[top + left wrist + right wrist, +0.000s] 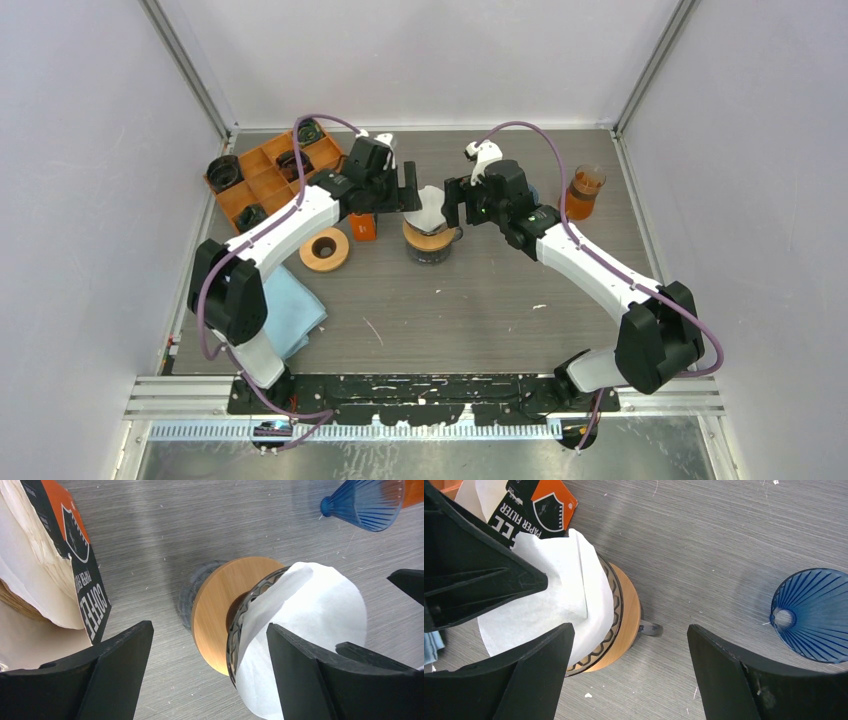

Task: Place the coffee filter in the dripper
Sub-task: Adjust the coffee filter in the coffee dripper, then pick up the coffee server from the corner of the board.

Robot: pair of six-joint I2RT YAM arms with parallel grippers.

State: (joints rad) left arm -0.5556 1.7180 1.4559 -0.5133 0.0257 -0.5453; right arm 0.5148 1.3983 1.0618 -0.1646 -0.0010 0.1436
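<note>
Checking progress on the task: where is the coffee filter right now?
Top view, mid-table: the coffee filter stands in the dripper, between the left tool and right tool.

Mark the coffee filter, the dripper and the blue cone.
coffee filter point(539, 612), right wrist view, white paper face.
dripper point(215, 610), left wrist view, wooden collar.
blue cone point(814, 610), right wrist view, ribbed wall.

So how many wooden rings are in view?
2. One ring sits around the dripper under the filter; the loose ring lies on the table left of it. Others may be hidden.
</note>
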